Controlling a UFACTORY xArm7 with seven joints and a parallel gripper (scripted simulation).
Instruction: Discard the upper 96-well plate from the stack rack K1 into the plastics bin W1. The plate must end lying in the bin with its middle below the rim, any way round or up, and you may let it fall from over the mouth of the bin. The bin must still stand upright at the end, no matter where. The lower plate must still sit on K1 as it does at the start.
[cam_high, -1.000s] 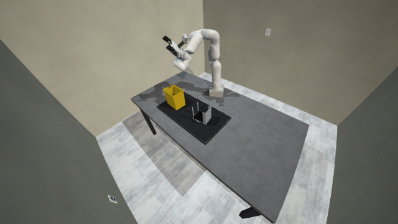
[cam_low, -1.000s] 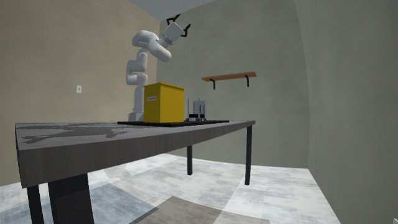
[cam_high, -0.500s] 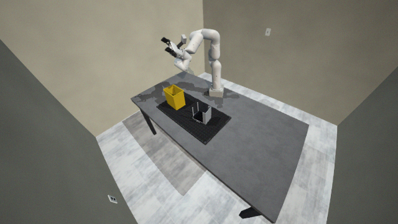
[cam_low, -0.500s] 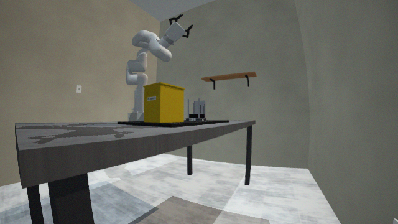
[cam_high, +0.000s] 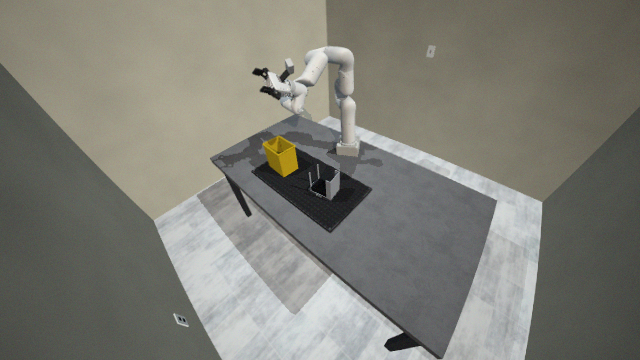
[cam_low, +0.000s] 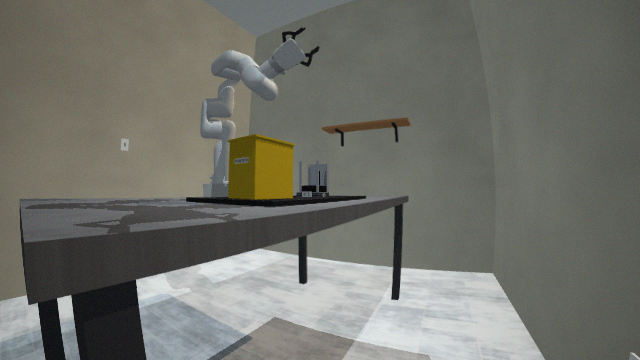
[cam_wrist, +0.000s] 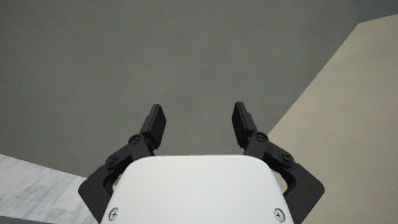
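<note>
The gripper (cam_wrist: 199, 125) is fully open and holds nothing; the wrist view shows only wall between its 2 fingers. It points upward and away from the table (cam_high: 425, 235), high above the bin's side of the mat.

The rack (cam_high: 327, 186) stands on the black mat (cam_high: 340, 215), near the table's long edge on the bin side. Dark plates (cam_high: 317, 190) sit low between its posts; the upper and lower plates cannot be told apart at this size. The yellow bin (cam_high: 281, 155) stands upright on the same mat, just beside the rack and toward the table's short end.

Risks from this position:

1. The approach is long. A steep descent could strike the rack posts and shift the lower plate.
2. A grip set too low would likely catch both plates, lifting or dislodging the lower 1.
3. The bin is near the rack. A sideways carry at low height could tip it.
4. Release away from the bin mouth would probably drop the plate on the mat.
</note>
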